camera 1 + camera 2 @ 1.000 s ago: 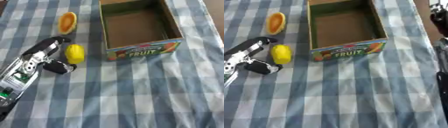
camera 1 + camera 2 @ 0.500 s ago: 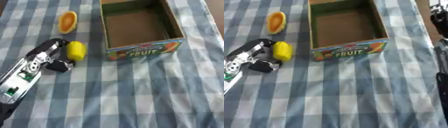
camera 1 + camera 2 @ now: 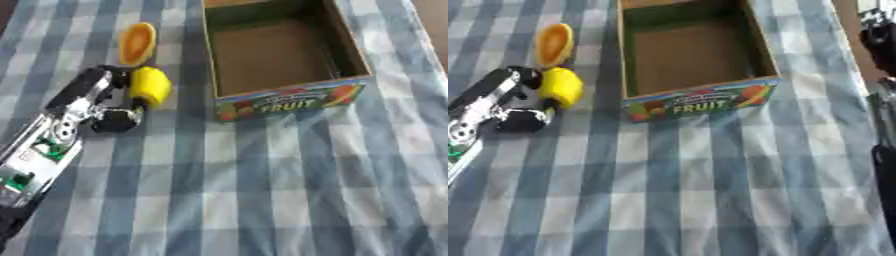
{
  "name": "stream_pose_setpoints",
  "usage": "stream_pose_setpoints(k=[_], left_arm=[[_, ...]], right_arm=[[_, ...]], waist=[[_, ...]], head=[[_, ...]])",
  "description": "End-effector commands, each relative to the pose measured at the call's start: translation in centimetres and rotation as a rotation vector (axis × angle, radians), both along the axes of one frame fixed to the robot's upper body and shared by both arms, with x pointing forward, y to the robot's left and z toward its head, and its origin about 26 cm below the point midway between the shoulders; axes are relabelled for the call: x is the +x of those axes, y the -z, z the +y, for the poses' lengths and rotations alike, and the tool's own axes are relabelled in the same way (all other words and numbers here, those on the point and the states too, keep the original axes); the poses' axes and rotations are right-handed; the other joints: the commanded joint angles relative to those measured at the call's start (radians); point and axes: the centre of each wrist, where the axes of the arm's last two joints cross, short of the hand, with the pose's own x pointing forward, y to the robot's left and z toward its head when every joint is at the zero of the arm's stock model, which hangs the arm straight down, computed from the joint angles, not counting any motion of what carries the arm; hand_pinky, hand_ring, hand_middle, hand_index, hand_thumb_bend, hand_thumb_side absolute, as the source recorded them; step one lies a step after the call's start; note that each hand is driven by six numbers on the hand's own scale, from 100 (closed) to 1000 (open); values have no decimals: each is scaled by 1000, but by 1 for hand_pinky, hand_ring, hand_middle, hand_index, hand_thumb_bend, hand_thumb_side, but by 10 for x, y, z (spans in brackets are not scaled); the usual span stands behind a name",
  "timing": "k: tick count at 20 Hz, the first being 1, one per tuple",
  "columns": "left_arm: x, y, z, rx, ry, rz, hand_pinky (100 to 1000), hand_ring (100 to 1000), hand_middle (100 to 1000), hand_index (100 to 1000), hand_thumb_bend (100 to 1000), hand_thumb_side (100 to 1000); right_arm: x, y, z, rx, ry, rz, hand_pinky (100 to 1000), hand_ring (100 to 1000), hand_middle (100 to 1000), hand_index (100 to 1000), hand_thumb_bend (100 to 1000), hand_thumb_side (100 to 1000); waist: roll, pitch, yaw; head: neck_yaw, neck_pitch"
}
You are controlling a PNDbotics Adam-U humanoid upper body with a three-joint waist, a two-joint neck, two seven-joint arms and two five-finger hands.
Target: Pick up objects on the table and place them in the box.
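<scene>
Box (image 3: 289,102) empty; left hand (image 3: 109,102) closing fingers round yellow fruit (image 3: 150,86); orange piece (image 3: 136,43) untouched; right hand's fingers unclear.

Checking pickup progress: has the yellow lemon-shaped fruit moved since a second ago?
Yes. The yellow lemon-shaped fruit, at the left hand, has gone up the table toward the orange fruit half, judged against the cardboard fruit box.

Surface (image 3: 289,200) covered in blue-white checked cloth. On it: open cardboard fruit box (image 3: 284,55) upper centre, orange piece (image 3: 137,42) upper left, yellow fruit (image 3: 150,86) just below it, left of box.
</scene>
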Motion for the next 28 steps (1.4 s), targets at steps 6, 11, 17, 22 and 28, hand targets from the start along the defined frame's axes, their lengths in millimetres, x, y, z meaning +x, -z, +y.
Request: stream_pose_setpoints(k=[6, 11, 17, 22, 28], left_arm=[[-23, -37, -2, 52, -1, -190, 606, 656, 560, 536, 180, 100], [-46, -66, -12, 30, 52, -351, 606, 653, 557, 536, 139, 100], [-59, -102, -42, 8, 151, -477, 602, 657, 560, 539, 100, 100], [-44, -109, -65, -12, 166, -470, 601, 662, 563, 542, 100, 100], [-16, -103, -88, 3, 147, -453, 609, 670, 571, 552, 100, 100]], right_arm=[[-5, -8, 0, -14, -1, -23, 833, 949, 734, 804, 100, 602], [-5, -9, -2, -7, 9, -30, 834, 946, 735, 805, 100, 585], [-6, -12, -7, 31, 37, -70, 835, 941, 735, 806, 100, 548], [-6, -16, -6, 60, 33, -107, 836, 936, 735, 807, 100, 525], [-4, -23, 2, 79, -7, -151, 838, 934, 736, 808, 100, 518]], waist=[[-1, -29, 2], [-2, -32, 3], [-6, -37, -2], [-8, -36, -22], [-11, -21, -63]], head=[[-2, -4], [-9, -7], [-1, -3], [12, -5], [43, -23]])
